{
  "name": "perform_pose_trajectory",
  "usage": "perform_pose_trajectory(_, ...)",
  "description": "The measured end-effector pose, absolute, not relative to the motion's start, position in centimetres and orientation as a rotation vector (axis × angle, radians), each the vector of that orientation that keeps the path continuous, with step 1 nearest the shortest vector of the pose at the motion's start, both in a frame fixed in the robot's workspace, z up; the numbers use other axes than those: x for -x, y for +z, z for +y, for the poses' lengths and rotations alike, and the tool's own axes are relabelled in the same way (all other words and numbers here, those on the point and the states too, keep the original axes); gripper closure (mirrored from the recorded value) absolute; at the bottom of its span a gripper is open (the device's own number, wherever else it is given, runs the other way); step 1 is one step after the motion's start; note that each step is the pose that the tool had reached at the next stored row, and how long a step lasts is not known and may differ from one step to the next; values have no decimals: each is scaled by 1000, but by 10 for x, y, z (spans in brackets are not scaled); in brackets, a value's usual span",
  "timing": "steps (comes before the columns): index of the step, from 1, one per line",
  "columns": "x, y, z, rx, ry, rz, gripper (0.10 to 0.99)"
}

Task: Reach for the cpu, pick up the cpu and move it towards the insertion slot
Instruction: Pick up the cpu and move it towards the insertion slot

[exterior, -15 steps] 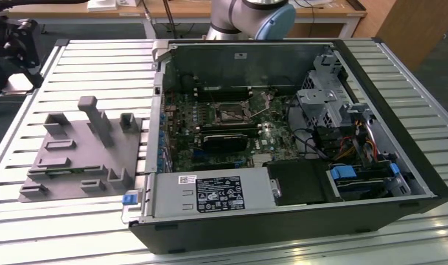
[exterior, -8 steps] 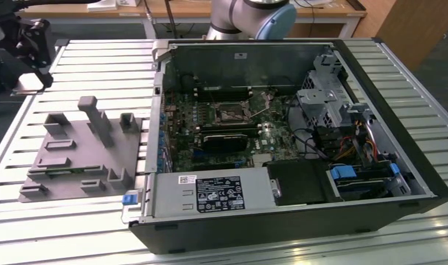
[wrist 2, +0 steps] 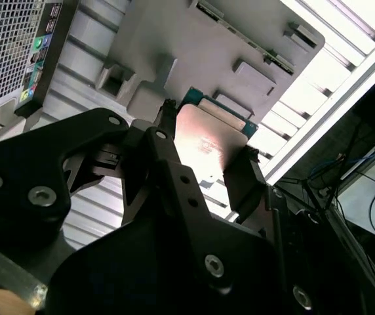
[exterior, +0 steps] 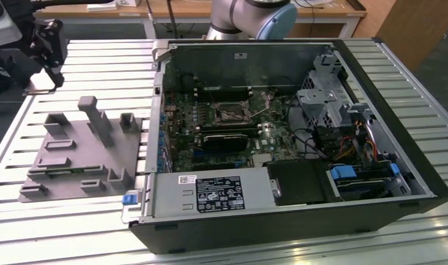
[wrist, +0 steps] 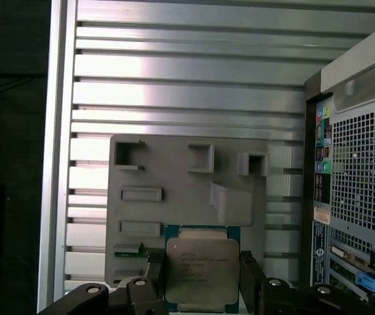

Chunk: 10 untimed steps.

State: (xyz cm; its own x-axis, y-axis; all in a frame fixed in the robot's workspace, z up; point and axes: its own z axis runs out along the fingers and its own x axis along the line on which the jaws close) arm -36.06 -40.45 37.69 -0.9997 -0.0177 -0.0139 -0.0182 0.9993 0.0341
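Observation:
The cpu, a flat square chip with a shiny silver top and a green rim, sits clamped between my gripper's two black fingers. In the second wrist view the cpu shows its pale metal face, and the gripper is shut on its two opposite edges. In the exterior view the gripper hangs well above the table at the far left, beyond the grey fixture plate. The insertion slot, a square black socket in a metal frame, lies on the motherboard inside the open computer case, far from the gripper.
The open computer case lies on its side on the slatted aluminium table, with its rear panel beside the fixture plate. Upright grey posts stand on the plate. The arm's base rises behind the case.

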Motion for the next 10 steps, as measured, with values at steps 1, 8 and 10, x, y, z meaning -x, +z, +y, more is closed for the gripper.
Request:
perform_pose_trajectory(1, 358, 377, -404, 28, 53, 3127, 545)
perform_pose_trajectory(8, 343, 376, -404, 28, 54, 3127, 545)
perform_pose_trajectory(10, 339, 376, -404, 28, 54, 3127, 545)
